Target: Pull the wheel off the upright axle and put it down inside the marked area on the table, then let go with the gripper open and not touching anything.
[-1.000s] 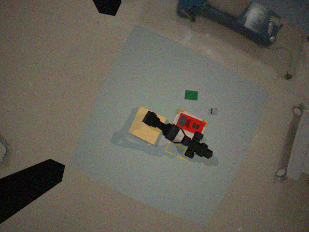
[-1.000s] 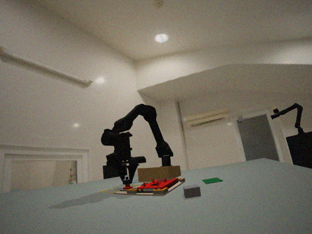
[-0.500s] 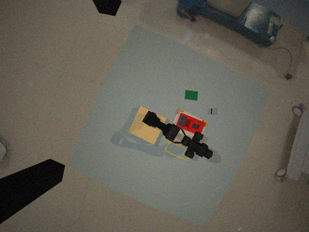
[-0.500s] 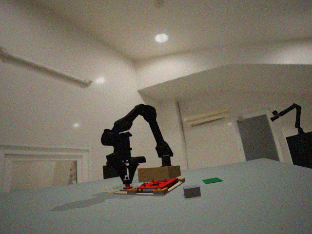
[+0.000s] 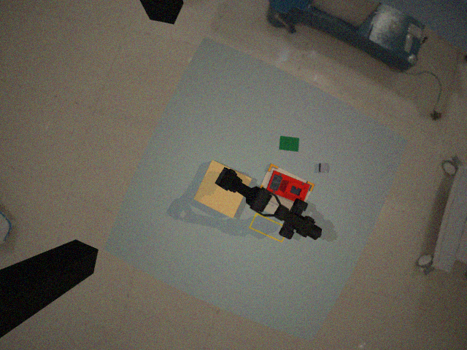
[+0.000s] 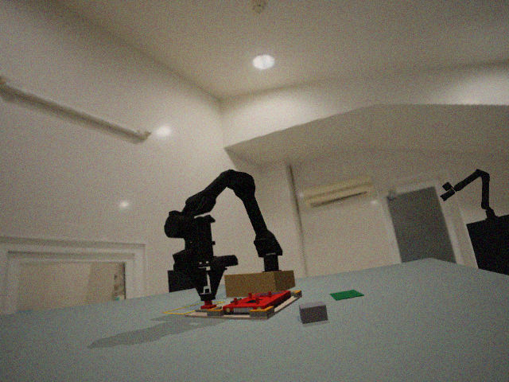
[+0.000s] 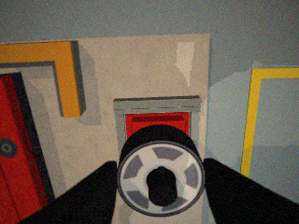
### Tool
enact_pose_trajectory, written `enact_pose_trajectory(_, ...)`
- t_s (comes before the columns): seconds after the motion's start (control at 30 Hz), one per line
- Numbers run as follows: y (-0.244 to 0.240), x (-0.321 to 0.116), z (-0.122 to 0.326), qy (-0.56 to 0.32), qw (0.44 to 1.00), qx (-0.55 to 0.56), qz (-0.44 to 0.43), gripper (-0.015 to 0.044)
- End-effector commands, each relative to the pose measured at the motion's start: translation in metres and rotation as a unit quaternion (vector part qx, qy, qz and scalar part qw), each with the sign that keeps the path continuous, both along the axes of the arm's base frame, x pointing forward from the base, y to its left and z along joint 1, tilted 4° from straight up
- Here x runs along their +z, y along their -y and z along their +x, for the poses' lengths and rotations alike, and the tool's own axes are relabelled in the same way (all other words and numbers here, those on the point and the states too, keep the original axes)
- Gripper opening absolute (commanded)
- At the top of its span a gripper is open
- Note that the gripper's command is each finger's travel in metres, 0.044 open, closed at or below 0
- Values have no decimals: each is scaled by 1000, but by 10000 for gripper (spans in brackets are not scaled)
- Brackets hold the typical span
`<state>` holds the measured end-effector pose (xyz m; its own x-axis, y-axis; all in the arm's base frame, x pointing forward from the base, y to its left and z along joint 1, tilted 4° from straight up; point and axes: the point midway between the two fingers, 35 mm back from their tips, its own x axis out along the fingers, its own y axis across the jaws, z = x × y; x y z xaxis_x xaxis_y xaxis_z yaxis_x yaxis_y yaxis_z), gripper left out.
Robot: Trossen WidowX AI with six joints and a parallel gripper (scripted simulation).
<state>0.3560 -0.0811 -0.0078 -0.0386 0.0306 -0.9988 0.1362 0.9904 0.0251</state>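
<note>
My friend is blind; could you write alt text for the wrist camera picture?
The end effector grips a grey-spoked wheel over a red block on a beige board. A yellow-outlined area lies to the right.
</note>
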Motion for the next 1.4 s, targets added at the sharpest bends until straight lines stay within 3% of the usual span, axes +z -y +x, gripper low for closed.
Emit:
enact_pose_trajectory(0.0, 0, 17, -1, 3, 1000, 1, -2, 0)
enact_pose_trajectory(1.07, 0, 28, -1, 3, 1000, 2, -2, 0)
enact_pose_trajectory(1.37, 0, 59, -2, 3, 1000, 2, -2, 0)
